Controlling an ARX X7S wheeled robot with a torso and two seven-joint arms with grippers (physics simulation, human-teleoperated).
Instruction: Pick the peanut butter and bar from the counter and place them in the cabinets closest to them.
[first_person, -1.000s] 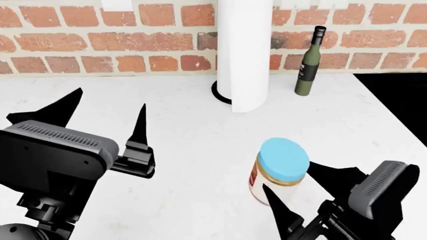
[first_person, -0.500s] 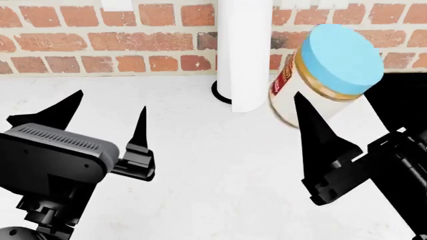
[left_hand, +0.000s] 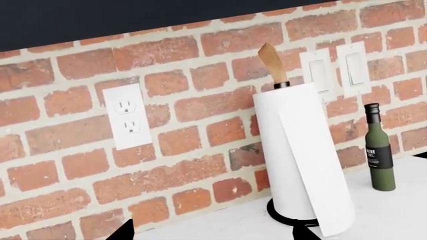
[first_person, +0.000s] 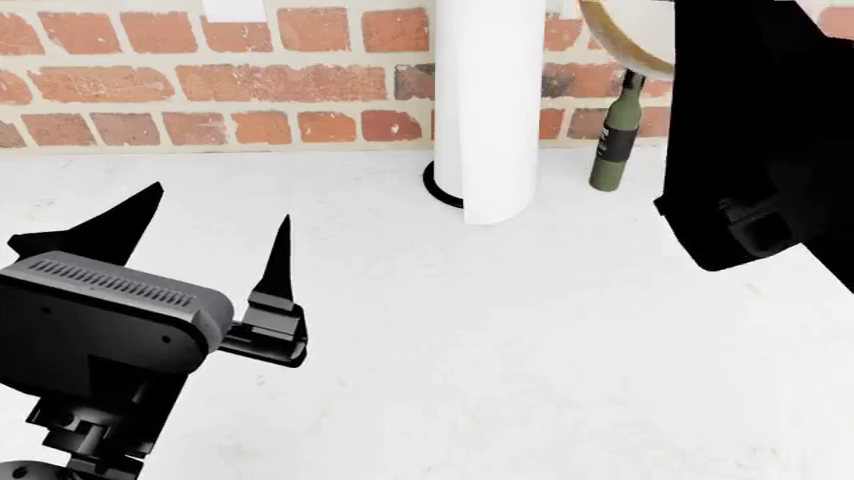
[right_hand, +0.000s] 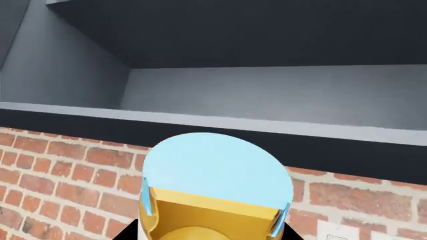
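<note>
At lower left of the head view, the left gripper (first_person: 207, 235) hangs spread wide over the counter (first_person: 441, 330), holding nothing. In the right wrist view's lower middle, the peanut butter (right_hand: 217, 192) faces an open cabinet (right_hand: 267, 95); it's in the right gripper's grip.

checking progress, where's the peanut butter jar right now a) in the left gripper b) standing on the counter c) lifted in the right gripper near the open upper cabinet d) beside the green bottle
c, the peanut butter jar is up in front of the open cabinet in the right wrist view, off the counter.
</note>
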